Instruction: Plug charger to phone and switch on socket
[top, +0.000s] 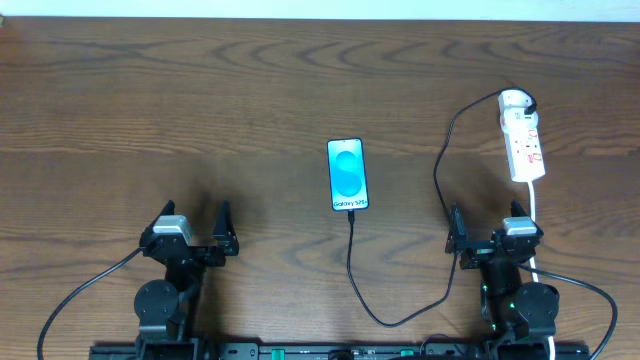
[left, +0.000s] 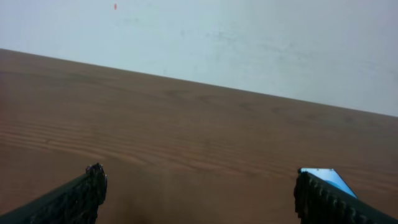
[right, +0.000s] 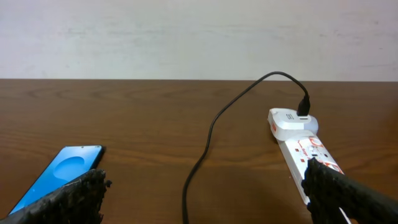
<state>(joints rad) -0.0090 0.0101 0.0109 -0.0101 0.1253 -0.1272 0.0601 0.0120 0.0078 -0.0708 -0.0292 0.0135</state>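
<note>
The phone (top: 346, 175) lies flat mid-table, its light blue screen up. It also shows in the right wrist view, phone (right: 60, 171), and as a corner in the left wrist view, phone (left: 328, 177). The black charger cable (top: 352, 262) runs from the phone's near end, loops along the front and rises to the round plug head on the white socket strip (top: 524, 140) at the right. The charger (right: 208, 140) crosses the right wrist view toward the socket (right: 305, 152). My left gripper (top: 195, 232) stands open at front left, and my right gripper (top: 488, 232) stands open just below the socket. Both hold nothing.
A white cord (top: 538, 215) trails from the socket strip toward the front, passing my right arm. The wooden table (top: 200, 110) ends at a pale wall along the far side.
</note>
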